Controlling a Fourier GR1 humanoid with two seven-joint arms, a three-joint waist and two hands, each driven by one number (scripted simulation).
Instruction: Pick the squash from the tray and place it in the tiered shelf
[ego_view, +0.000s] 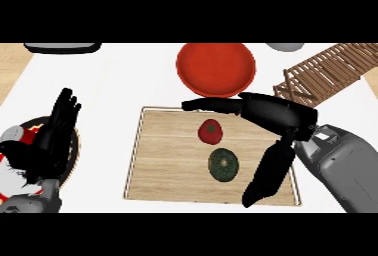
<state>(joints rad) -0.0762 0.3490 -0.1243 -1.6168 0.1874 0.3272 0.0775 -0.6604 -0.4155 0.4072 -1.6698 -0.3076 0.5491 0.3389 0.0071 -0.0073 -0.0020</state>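
The squash is lying on the tray, a little right of its centre, with a tomato just beside it at twelve o'clock. The two are near each other but are not seen touching. The right hand is being held over the tray's upper right part, at about one o'clock from the squash. Its fingers are stretched out toward nine o'clock and its thumb is pointing down toward six o'clock, so the hand is spread wide and nothing is being held in it.

The step in hand is judged to be the reach for the squash. To do it well, the hand should be lowered so that the squash is taken between thumb and fingers from its right side, and the tomato should not be pushed. After that, the squash should be lifted and carried toward the shelf at one o'clock.

The left hand is resting at the left edge, fingers up and straight, over a plate.

Counted: one squash, one tomato, one tray, one shelf, one red bowl at twelve o'clock from the tray, one plate, two hands.
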